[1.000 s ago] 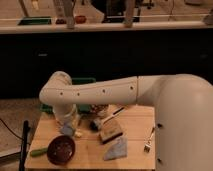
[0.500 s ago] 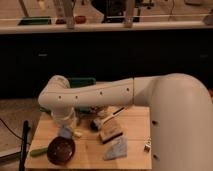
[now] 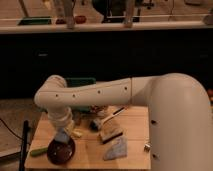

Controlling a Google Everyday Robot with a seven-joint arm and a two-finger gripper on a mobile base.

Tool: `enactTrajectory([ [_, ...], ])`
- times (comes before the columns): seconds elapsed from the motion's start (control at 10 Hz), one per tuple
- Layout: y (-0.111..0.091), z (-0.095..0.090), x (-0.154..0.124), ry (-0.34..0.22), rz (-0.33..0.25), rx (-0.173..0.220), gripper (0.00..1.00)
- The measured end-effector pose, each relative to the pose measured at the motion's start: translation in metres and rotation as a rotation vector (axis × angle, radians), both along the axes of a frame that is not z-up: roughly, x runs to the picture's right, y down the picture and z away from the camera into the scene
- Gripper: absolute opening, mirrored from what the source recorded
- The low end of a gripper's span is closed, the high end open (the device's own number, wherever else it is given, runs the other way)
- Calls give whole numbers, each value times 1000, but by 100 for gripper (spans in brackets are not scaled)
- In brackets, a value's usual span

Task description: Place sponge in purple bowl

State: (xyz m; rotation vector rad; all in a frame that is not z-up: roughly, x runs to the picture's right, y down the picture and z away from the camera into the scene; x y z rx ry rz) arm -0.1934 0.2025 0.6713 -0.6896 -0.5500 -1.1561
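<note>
The purple bowl point(image 3: 61, 151) sits on the wooden table point(image 3: 132, 125) near its front left corner. The blue-grey sponge point(image 3: 62, 136) hangs just over the bowl's far rim. My gripper point(image 3: 63, 133) points down from the white wrist and is shut on the sponge, right above the bowl. The white arm stretches across the frame from the right and hides the table's back part.
A tan block with a black base point(image 3: 111, 133) lies mid-table, with a pale-blue triangular cloth point(image 3: 116, 149) in front of it. A green stick-like item point(image 3: 39, 151) lies left of the bowl. A green container point(image 3: 80, 82) shows behind the arm. A small object point(image 3: 146, 146) sits at the right edge.
The gripper with the sponge has moved a little left and down, towards the purple bowl. The other things on the table have not moved.
</note>
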Motion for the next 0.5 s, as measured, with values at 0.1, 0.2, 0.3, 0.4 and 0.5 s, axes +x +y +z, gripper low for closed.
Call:
enactTrajectory([
  [0.1, 3, -3, -2, -12, -3, -12, 5],
  [0.2, 7, -6, -5, -26, -5, -27, 5],
  [0.3, 12, -9, -9, -46, 0, -48, 5],
  [0.4, 16, -12, -10, -56, 1, -63, 5],
  [0.5, 22, -15, -11, -66, 2, -85, 5],
])
